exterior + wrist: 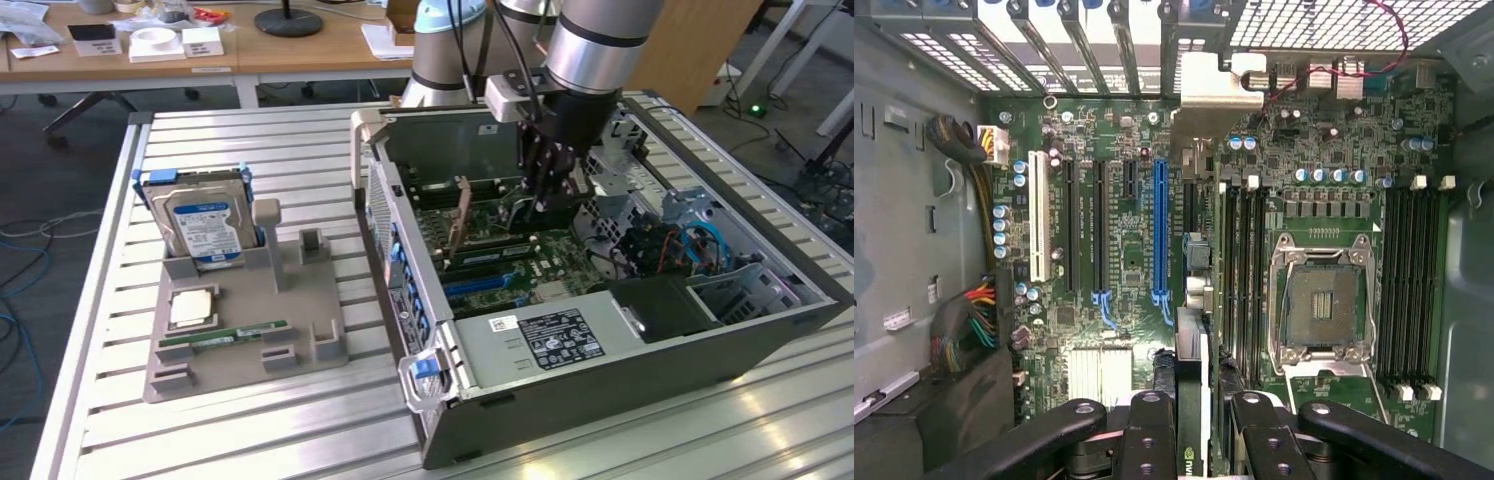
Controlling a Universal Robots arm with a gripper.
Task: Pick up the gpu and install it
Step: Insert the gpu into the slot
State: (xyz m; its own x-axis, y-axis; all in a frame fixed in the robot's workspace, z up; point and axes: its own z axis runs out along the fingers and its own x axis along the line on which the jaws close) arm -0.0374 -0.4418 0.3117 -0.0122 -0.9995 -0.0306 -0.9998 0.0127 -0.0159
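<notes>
Fingers [1146, 440]: reaching down at upper centre of exterior view into open computer case [587, 390], clamping partway closed on gpu [1191, 380]. Gpu: standing on edge over motherboard [1104, 130], sitting between long blue slot [1160, 230] and memory slots [1239, 270], silver bracket [1216, 88] toward rear slot covers [1084, 40]. Hard drive [207, 225]: resting in grey holder [240, 350] on tabletop [267, 440], exterior view's left.

The arm [601, 40] is silver-grey and cylindrical, with pale blue joint caps [434, 15] and black cable [534, 95]. The black gripper [1192, 425] has linked fingers [1144, 440] with round pivots.
</notes>
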